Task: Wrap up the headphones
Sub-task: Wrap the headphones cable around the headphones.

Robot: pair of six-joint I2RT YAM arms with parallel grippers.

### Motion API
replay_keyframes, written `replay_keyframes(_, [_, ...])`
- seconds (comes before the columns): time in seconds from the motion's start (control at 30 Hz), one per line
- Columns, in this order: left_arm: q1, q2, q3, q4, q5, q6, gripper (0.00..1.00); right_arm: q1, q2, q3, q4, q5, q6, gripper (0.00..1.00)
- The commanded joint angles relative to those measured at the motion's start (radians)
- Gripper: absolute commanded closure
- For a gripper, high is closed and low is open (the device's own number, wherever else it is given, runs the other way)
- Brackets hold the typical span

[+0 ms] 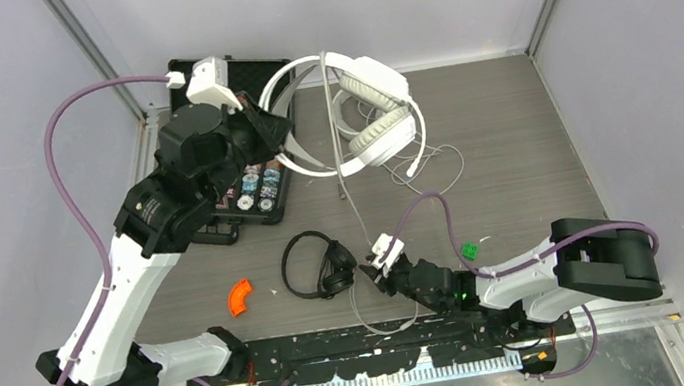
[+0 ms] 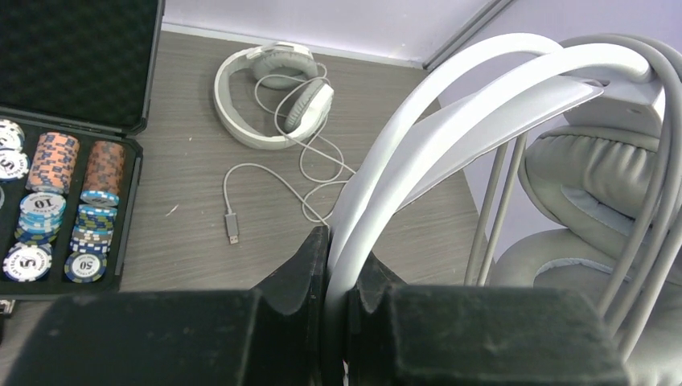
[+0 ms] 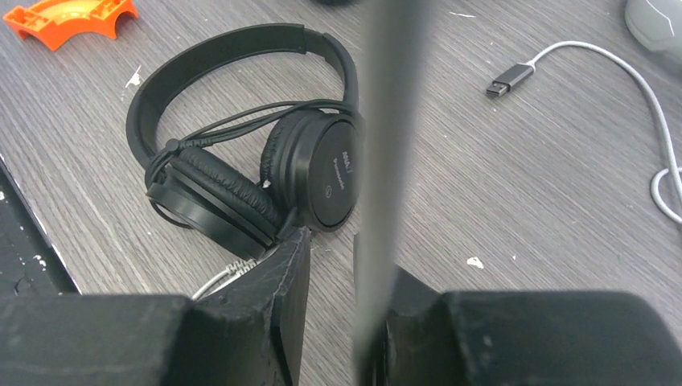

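My left gripper (image 2: pixel 338 257) is clamped on the band of a white headset (image 2: pixel 450 121), lifted off the counter (image 3: pixel 523 201); my right gripper (image 3: pixel 334 257) is closing on its pale cord (image 3: pixel 390 145), drawn taut, just beside the black headphones (image 3: pixel 330 169); a second white headset (image 2: pixel 273 96) lies at the far wall

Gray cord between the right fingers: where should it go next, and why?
Probably one more loop around the white headphones that the left fingers pinch by the band. The cord is partly wound around them already, but a long stretch runs down to the right fingers.
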Motion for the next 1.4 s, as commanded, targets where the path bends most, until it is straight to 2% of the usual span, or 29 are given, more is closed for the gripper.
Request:
replay_keyframes(0.0, [0.003, -0.03, 0.074, 0.125, 0.039, -0.073, 1.0, 0.005, 0.006, -0.031, 0.13, 0.076, 0.087, 0.7])
replay_keyframes(0.1, [0.003, -0.041, 0.072, 0.127, 0.087, -0.096, 1.0, 0.005, 0.001, -0.055, 0.156, 0.114, 0.109, 0.77])
replay_keyframes(0.27, [0.003, -0.07, 0.062, 0.129, 0.217, -0.1, 1.0, 0.002, -0.057, -0.066, 0.158, 0.148, 0.104, 0.99])
replay_keyframes(0.43, [0.003, -0.103, 0.02, 0.139, 0.42, -0.039, 1.0, -0.038, -0.177, -0.037, 0.053, 0.117, 0.082, 1.0])
replay_keyframes(0.63, [0.003, -0.116, 0.012, 0.046, 0.635, 0.073, 1.0, -0.142, -0.384, 0.009, -0.154, -0.006, 0.106, 1.0])
replay_keyframes(0.8, [0.003, -0.116, 0.029, -0.106, 0.61, 0.199, 1.0, -0.266, -0.579, 0.037, -0.372, -0.093, 0.162, 1.0])
replay_keyframes(0.93, [0.003, -0.127, 0.008, -0.112, 0.633, 0.243, 1.0, -0.355, -0.668, 0.056, -0.473, -0.114, 0.174, 1.0])
replay_keyframes(1.07, [0.003, -0.113, 0.01, -0.132, 0.706, 0.354, 1.0, -0.386, -0.683, 0.117, -0.569, -0.143, 0.162, 1.0])
replay_keyframes(1.27, [0.004, -0.053, 0.085, -0.304, 0.624, 0.499, 1.0, -0.398, -0.684, 0.197, -0.658, -0.14, 0.153, 1.0])
replay_keyframes(1.37, [0.003, -0.04, 0.092, -0.339, 0.602, 0.568, 1.0, -0.402, -0.686, 0.236, -0.703, -0.148, 0.161, 1.0])
